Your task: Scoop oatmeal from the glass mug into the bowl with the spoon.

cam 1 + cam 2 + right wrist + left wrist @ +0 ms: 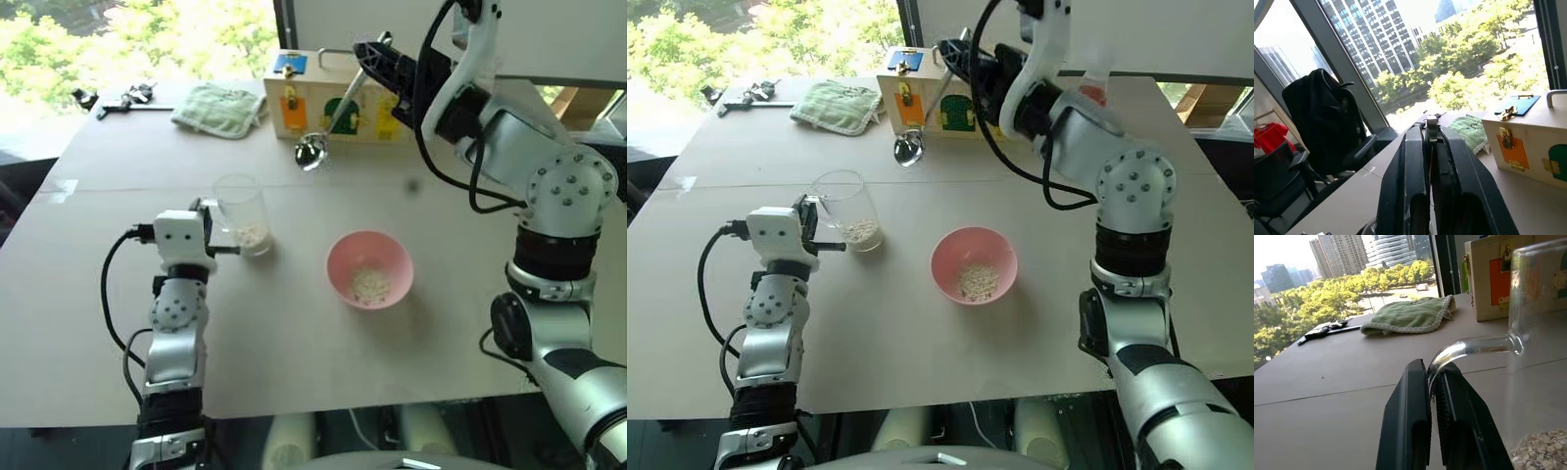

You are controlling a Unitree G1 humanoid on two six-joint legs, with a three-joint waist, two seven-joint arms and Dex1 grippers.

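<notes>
The left gripper (217, 227), two flat black fingers with ribbed inner pads, is clamped on the curved clear handle of the glass mug (242, 213), which stands upright on the pale matte bench (118, 294). The mug is a smooth, colourless cylinder; a shallow layer of pale, grainy oatmeal (252, 234) lies in its bottom, just past the fingertips.

To the right of that gripper, a little apart from the mug, sits the bowl (369, 268): round, pink and matte, wider than the mug, with a small loose heap of the same flakes at its centre.

Farther off and raised above the bench, the right gripper (364, 61) is closed tight on the slim handle of the spoon (312, 150). The shiny metal spoon slants down from those fingers, its oval bowl hanging below the gripper, above the bench beyond the mug and the pink bowl.

Behind the spoon stands a pale wooden box (333, 96) with coloured panels and metal latches. Left of it lies a soft, folded green cloth (220, 108) with a nubbly weave, and farther left, by the bench's far edge, a small cluster of dark metal tools (122, 100).
</notes>
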